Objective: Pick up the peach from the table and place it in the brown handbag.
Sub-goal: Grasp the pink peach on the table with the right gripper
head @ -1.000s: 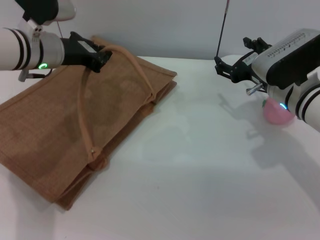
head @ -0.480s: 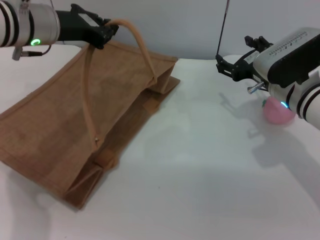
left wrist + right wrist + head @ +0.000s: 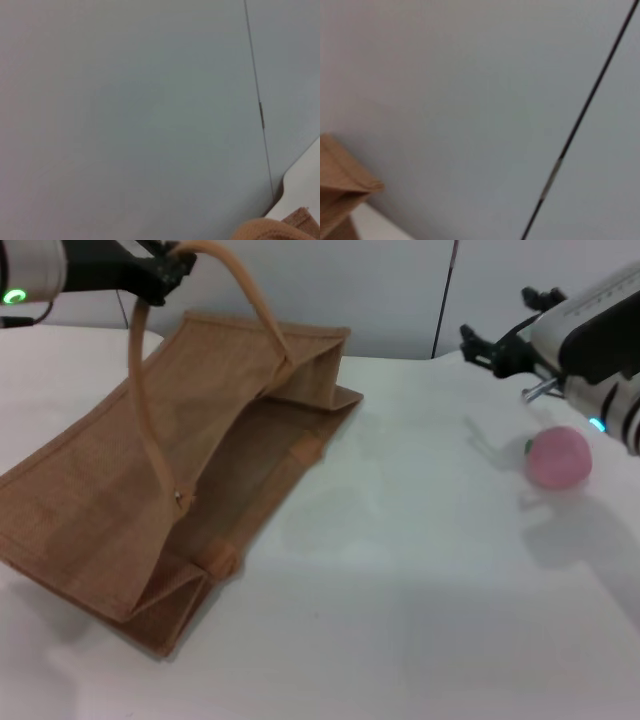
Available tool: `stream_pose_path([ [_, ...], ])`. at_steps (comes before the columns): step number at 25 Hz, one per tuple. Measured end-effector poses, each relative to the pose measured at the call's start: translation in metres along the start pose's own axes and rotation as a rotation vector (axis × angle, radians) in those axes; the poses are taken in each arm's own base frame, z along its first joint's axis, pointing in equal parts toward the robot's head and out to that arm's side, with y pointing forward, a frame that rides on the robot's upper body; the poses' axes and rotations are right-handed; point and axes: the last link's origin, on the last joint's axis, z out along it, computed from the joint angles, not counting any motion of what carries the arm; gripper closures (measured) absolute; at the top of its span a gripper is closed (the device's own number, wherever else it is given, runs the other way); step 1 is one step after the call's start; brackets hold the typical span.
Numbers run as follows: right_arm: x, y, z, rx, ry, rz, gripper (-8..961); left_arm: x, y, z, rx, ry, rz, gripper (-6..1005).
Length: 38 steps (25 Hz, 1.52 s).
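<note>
One table (image 3: pixel 420 620), white. One brown handbag (image 3: pixel 120 500) on it, mouth propped open because the left gripper (image 3: pixel 165 265) is clenched on the upper of its two handles (image 3: pixel 215 270), holding it above the bag; judging by that, to make room for the drop. One peach (image 3: pixel 558 456) sits on the table below and just beside the right gripper (image 3: pixel 490 345), not touching. Right fingers look spread and empty. Pick not yet done.
</note>
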Motion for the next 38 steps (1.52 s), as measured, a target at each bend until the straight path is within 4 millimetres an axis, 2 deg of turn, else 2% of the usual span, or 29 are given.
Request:
stream_pose_path([
  [8,-0.014,-0.016,-0.014,0.026,0.061,0.000,67,0.004,-0.007,-0.014,0.016,0.016,0.002,876],
  [17,-0.005,-0.029,-0.024,0.043,0.194,-0.042,67,0.018,-0.005,-0.016,0.005,0.038,0.037,876],
  [29,-0.010,-0.027,-0.037,0.029,0.289,-0.093,68,0.031,0.002,-0.017,-0.031,0.049,0.073,876],
  [38,-0.012,-0.020,-0.049,-0.007,0.412,-0.120,68,0.031,0.005,-0.019,-0.058,0.037,0.071,876],
])
